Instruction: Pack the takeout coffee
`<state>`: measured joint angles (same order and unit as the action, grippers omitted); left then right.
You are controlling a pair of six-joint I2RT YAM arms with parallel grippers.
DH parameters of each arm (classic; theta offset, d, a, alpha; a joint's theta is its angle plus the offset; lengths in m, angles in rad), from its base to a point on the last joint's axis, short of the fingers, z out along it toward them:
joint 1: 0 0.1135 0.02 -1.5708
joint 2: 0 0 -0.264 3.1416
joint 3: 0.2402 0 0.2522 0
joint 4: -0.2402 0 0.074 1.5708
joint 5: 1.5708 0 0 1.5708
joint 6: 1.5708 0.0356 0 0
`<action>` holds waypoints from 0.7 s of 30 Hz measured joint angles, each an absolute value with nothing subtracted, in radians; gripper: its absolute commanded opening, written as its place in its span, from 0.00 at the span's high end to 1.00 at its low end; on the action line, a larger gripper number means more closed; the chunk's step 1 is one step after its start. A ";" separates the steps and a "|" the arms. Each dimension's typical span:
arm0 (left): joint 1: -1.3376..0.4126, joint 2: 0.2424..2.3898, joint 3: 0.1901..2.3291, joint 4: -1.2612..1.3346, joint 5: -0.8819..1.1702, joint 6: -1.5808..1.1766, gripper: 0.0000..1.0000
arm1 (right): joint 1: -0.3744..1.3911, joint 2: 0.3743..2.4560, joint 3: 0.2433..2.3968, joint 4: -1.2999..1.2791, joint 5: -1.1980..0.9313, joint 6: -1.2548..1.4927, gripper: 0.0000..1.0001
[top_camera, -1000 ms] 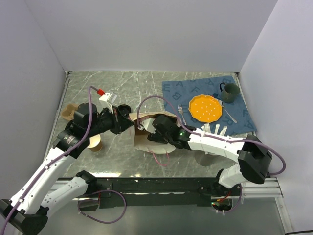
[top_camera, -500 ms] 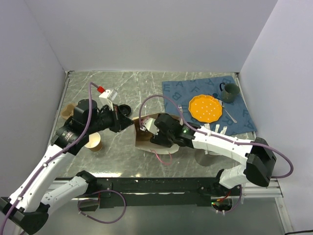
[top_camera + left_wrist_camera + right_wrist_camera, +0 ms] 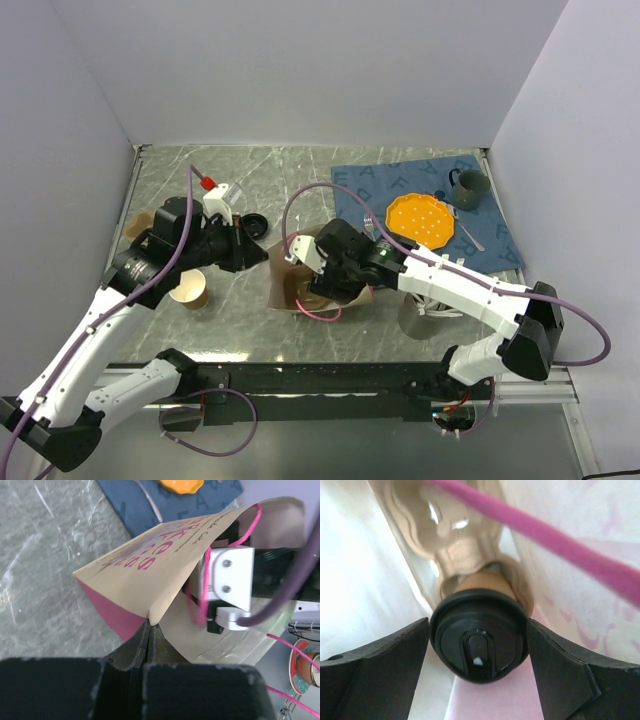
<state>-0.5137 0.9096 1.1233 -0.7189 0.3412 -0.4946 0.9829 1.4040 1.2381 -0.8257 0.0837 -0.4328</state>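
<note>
The takeout coffee (image 3: 477, 645), a brown paper cup with a black lid, is inside the paper bag (image 3: 285, 290), top toward the right wrist camera. My right gripper (image 3: 477, 630) reaches into the bag's mouth, its fingers (image 3: 395, 665) open just above the lid. In the top view my right gripper (image 3: 320, 285) covers the cup. My left gripper (image 3: 148, 625) is shut on the bag's (image 3: 150, 565) upper edge, holding the mouth open; in the top view it (image 3: 258, 250) is at the bag's left corner.
An open brown cup with a cream inside (image 3: 188, 290) stands left of the bag, another brown cup (image 3: 140, 228) farther left. A loose black lid (image 3: 253, 222) lies behind the left gripper. A blue placemat (image 3: 480, 235) holds an orange plate (image 3: 420, 220), mug (image 3: 469, 187) and cutlery.
My right gripper has moved higher in the bag. My left gripper still holds the bag's edge, and the mouth has opened wider.
</note>
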 measured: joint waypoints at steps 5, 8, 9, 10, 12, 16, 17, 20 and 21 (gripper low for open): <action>-0.514 0.941 1.155 -0.775 0.322 -0.493 0.99 | 0.983 1.440 1.286 -0.881 0.049 -0.422 0.15; -0.513 0.955 1.186 -0.818 0.306 -0.492 0.99 | 0.983 1.468 1.305 -0.896 0.032 -0.415 0.16; -0.512 0.960 1.196 -0.835 0.300 -0.491 0.99 | 0.984 1.476 1.310 -0.899 0.027 -0.413 0.16; -0.512 0.963 1.204 -0.847 0.294 -0.491 0.99 | 0.985 1.481 1.313 -0.899 0.021 -0.412 0.16; -0.511 0.970 1.217 -0.868 0.284 -0.491 0.99 | 0.990 1.489 1.319 -0.903 0.010 -0.408 0.16; -0.509 0.987 1.250 -0.918 0.255 -0.491 0.99 | 0.998 1.497 1.339 -0.910 -0.004 -0.402 0.16; -0.509 0.993 1.258 -0.928 0.249 -0.491 0.99 | 1.000 1.498 1.346 -0.910 -0.006 -0.401 0.16; -0.504 1.008 1.279 -0.957 0.231 -0.490 0.99 | 1.002 1.501 1.376 -0.917 -0.009 -0.397 0.16; -0.503 1.013 1.286 -0.965 0.228 -0.487 0.99 | 1.003 1.502 1.384 -0.918 -0.010 -0.397 0.16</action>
<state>-0.5026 1.0130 1.2858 -0.9649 0.2276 -0.4866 1.0027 1.5021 1.3838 -0.9184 -0.0097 -0.3973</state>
